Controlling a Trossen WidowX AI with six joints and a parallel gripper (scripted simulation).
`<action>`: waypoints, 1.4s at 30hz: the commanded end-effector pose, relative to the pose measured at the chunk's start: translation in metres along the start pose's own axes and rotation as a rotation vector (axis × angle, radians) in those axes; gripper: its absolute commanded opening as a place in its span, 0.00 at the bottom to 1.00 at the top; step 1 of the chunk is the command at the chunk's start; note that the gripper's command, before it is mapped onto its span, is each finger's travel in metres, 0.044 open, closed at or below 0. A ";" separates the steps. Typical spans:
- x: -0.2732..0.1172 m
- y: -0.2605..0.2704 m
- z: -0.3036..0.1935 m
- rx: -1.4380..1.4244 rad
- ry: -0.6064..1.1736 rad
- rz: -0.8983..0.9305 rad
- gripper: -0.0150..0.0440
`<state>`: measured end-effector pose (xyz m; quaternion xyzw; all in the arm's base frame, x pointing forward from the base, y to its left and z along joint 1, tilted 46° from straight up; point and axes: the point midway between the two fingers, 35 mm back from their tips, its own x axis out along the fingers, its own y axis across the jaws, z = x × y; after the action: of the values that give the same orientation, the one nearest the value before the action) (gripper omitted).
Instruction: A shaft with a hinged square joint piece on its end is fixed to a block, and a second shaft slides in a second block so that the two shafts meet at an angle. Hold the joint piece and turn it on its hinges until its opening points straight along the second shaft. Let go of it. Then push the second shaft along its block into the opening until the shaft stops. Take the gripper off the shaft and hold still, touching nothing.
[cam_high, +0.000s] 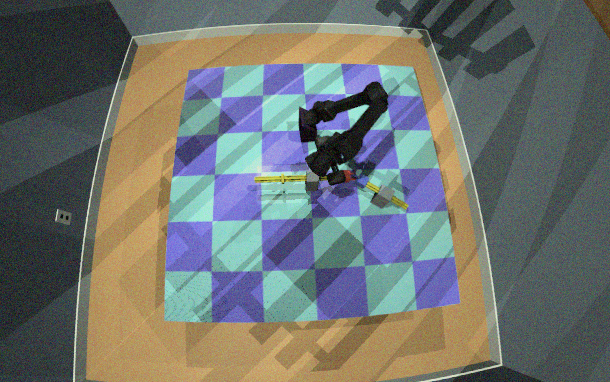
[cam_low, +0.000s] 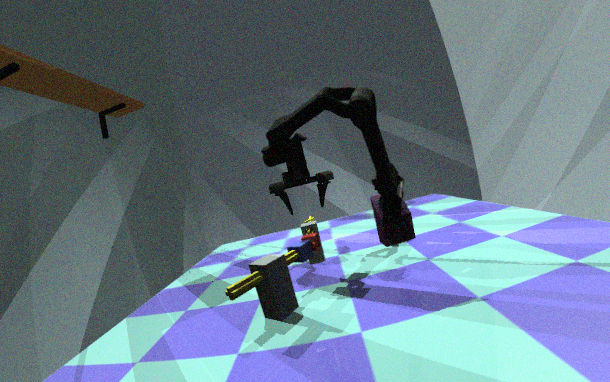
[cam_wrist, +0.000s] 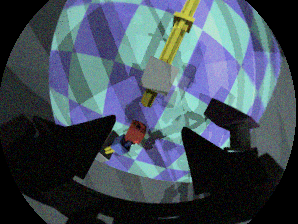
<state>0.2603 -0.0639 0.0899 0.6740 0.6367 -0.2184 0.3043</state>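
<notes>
The red square joint piece (cam_high: 348, 176) (cam_low: 313, 242) (cam_wrist: 136, 132) is hinged to a blue piece (cam_high: 362, 181) (cam_low: 300, 251) (cam_wrist: 122, 145) on the yellow fixed shaft (cam_high: 399, 202) (cam_low: 243, 285) (cam_wrist: 108, 150). The yellow second shaft (cam_high: 281, 179) (cam_wrist: 174, 42) passes through its grey block (cam_high: 312, 181) (cam_wrist: 160, 75). Its near end stands a gap away from the red piece, whose dark opening faces it, roughly in line; exact alignment cannot be told. My gripper (cam_low: 307, 210) (cam_wrist: 149, 124) is open and empty, above the second block and the red piece, touching neither.
The fixed shaft's grey block (cam_high: 382, 197) (cam_low: 277, 290) stands on the checkered mat (cam_high: 237, 245) (cam_low: 425, 330). The second shaft carries a small yellow collar (cam_high: 283, 178) (cam_wrist: 183, 21) beyond its block. The arm's base (cam_high: 307, 125) (cam_low: 392, 225) stands behind the shafts.
</notes>
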 end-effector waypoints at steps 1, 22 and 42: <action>0.003 0.000 0.000 0.136 0.007 0.000 1.00; 0.038 0.002 0.003 0.328 0.009 0.001 1.00; 0.085 0.011 -0.027 0.328 0.012 0.001 1.00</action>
<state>0.2712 0.0036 0.0396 0.7157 0.5940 -0.3195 0.1815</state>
